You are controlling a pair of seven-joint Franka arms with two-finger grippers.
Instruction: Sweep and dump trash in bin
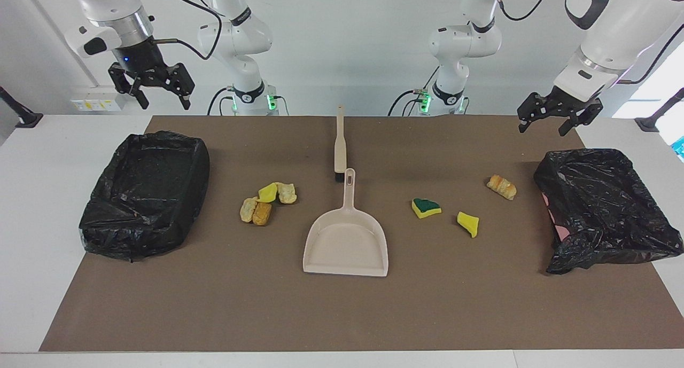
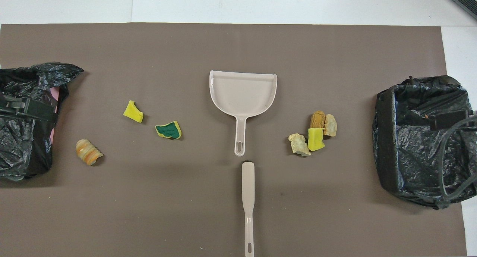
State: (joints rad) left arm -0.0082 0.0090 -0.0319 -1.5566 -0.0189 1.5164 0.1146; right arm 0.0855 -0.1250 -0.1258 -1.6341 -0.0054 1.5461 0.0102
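On the brown table mat [image 1: 342, 314] lie yellow sponge and tan bread-like trash scraps [image 1: 267, 202], untouched; both views show the left end effector [image 1: 550, 123] and right end effector [image 1: 155, 93], both spread wide, empty.

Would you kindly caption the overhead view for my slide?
Empty dustpan and brush mid-mat, trash scraps scattered between two black-lined bins.

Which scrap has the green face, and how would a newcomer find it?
Start at the beige dustpan mid-mat. Three loose scraps lie between it and the bin at the left arm's end; the nearest to the dustpan is the sponge piece. It alone has a dark green top with a yellow rim.
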